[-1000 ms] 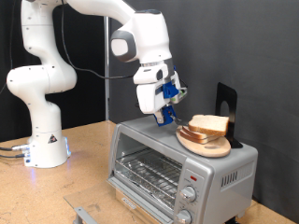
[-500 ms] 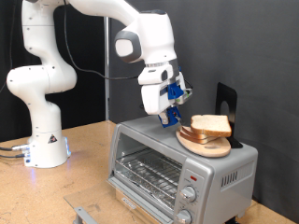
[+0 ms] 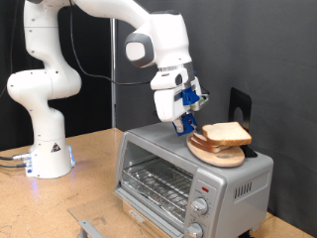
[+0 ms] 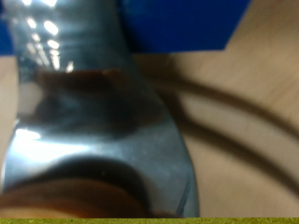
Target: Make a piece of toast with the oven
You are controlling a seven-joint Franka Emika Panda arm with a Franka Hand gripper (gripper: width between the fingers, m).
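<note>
The piece of toast (image 3: 225, 133) lies on top of a second slice on a round wooden plate (image 3: 212, 153), which sits on the roof of the oven (image 3: 188, 173) towards the exterior view's right. My gripper (image 3: 185, 125) hangs just left of the bread, just above the oven's roof, and I cannot tell whether my jaws are spread or pressed together; the wrist view is a blur of metal and wood. The oven stands on the wooden surface (image 3: 89, 159).
</note>
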